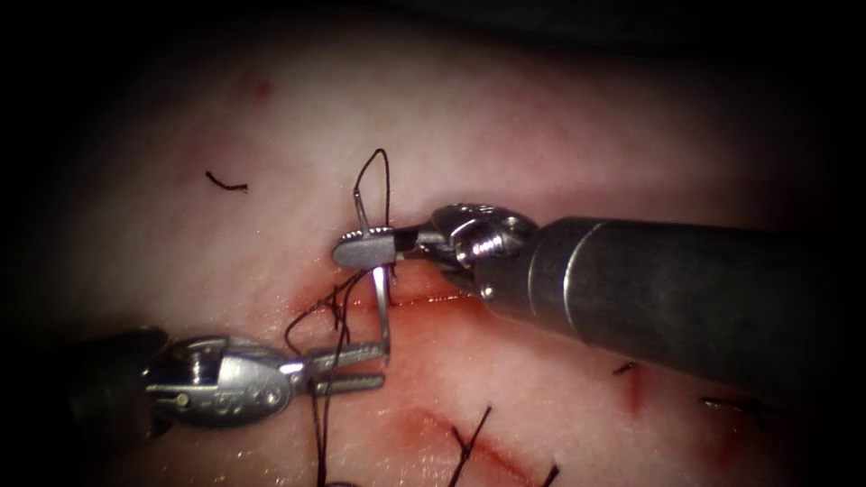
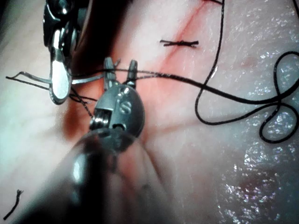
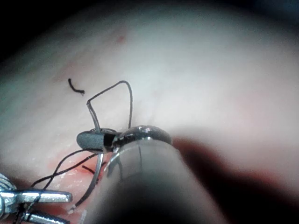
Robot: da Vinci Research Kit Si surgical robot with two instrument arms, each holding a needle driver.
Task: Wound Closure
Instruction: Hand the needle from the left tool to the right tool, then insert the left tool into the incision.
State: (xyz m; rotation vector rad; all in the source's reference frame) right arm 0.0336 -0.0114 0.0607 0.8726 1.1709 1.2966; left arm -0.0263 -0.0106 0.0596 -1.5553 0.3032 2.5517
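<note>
Here, pale tissue carries a red cut. The right tool, jaws clamped, holds the needle near its thread end. Below it, the left tool has its jaws apart, seemingly empty, beside the needle tip. Thread loops above the right tool.

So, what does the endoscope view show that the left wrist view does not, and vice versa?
Endoscope view: the long grey shaft behind the right arm's tool. Left wrist view: a wide loop of black thread on the pale tissue. Both: that tool shut on the curved steel needle nearer its thread end, the needle out of the tissue, its tip by the left arm's tool, open and empty.
</note>
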